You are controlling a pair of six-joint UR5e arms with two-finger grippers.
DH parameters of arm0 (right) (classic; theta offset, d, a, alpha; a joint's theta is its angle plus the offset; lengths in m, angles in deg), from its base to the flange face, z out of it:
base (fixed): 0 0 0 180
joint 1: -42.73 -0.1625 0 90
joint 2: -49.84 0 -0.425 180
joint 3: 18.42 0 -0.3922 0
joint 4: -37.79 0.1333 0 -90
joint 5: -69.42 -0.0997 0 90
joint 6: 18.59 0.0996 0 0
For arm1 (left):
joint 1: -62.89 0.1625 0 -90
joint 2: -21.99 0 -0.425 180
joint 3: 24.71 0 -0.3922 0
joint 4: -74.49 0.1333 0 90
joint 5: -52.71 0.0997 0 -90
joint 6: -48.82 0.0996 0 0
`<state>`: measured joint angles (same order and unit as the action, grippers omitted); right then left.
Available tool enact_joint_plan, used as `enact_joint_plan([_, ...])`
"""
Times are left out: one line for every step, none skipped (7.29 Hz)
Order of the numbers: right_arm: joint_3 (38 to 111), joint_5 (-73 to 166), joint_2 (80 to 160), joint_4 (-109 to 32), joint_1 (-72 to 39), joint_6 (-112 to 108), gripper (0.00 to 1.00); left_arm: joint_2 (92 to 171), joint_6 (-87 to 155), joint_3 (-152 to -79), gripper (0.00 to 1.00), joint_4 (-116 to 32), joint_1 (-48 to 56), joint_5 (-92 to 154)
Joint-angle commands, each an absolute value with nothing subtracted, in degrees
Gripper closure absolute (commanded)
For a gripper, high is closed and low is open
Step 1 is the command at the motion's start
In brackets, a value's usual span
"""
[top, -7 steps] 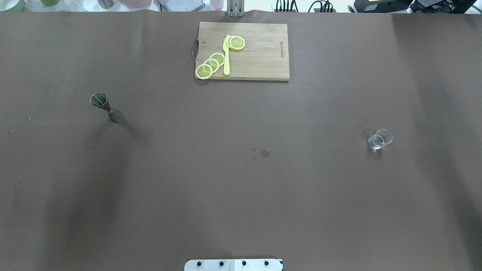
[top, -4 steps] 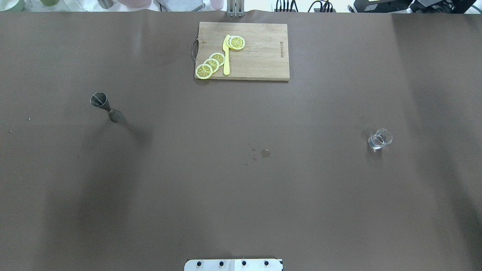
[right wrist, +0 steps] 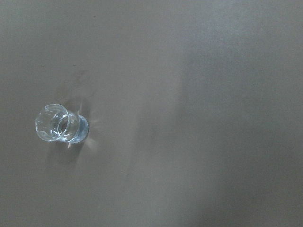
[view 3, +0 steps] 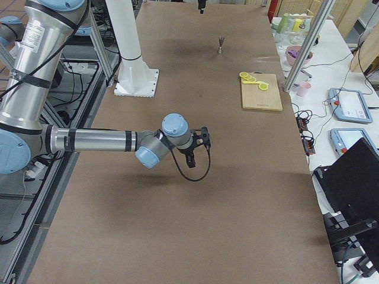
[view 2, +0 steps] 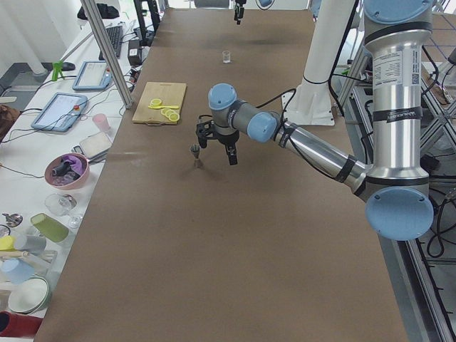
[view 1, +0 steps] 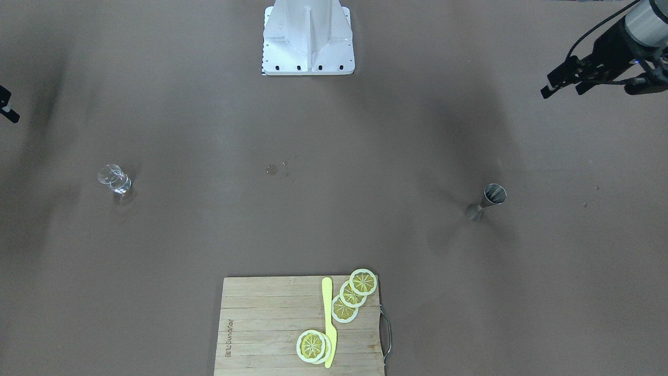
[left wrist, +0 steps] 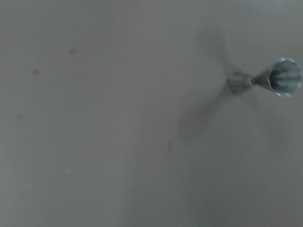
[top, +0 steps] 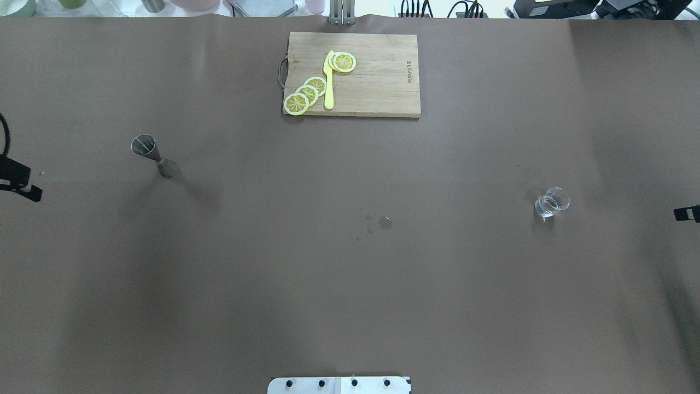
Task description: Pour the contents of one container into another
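Observation:
A steel jigger (top: 155,156) stands upright on the brown table's left half; it also shows as the jigger (view 1: 485,201) and the jigger (left wrist: 267,80). A small clear glass (top: 551,202) stands on the right half, seen too as the glass (view 1: 115,180) and the glass (right wrist: 59,124). My left gripper (view 1: 562,92) hovers open and empty, well to the outside of the jigger. Only one finger of my right gripper (top: 686,213) shows at the overhead view's right edge. From the right side, the right gripper (view 3: 198,148) has its fingers apart and holds nothing.
A wooden cutting board (top: 377,82) at the far middle carries lemon slices (top: 306,94) and a yellow knife (top: 328,82). A few drops of liquid (top: 384,222) lie mid-table. The robot's base plate (top: 339,384) sits at the near edge.
Both arms have come inward: a left finger now shows at the overhead view's left edge and a right finger at its right edge. Jigger and glass have not moved.

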<state>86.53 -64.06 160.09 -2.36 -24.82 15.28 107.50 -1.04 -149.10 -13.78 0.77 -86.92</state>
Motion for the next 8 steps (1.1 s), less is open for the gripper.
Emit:
enact_joint_plan([82.31,-61.37,160.84,9.72,-21.27,19.81,0.0,108.92,-6.64,-152.31,0.01,-13.57,8.12,-85.38])
enact_joint_plan([82.13,-59.79,161.19,12.62,-19.87,20.6,0.0,108.57,-6.64,-152.59,0.02,-13.75,7.79,-83.63])
enact_joint_plan([82.04,-57.95,161.2,14.91,-17.85,21.65,0.0,108.56,-6.64,-152.85,0.02,-14.01,7.18,-83.52])
enact_joint_plan([82.04,-55.41,161.28,16.76,-15.39,22.27,0.0,111.43,-6.73,-152.85,0.02,-14.36,7.43,-83.35])
enact_joint_plan([82.04,-51.82,161.37,17.39,-12.41,23.23,0.0,110.85,-6.73,-152.94,0.02,-14.36,6.74,-83.26])
enact_joint_plan([82.04,-48.3,161.37,18.35,-9.51,23.85,0.0,109.37,-6.81,-152.94,0.02,-14.62,6.73,-81.25])
enact_joint_plan([82.04,-46.87,161.37,19.67,-8.26,23.94,0.0,108.66,-6.9,-153.99,0.01,-15.15,6.64,-79.41])
enact_joint_plan([81.52,-46.25,161.37,21.94,-7.82,23.6,0.0,109.17,-6.99,-155.3,0.01,-15.07,6.55,-78.78])
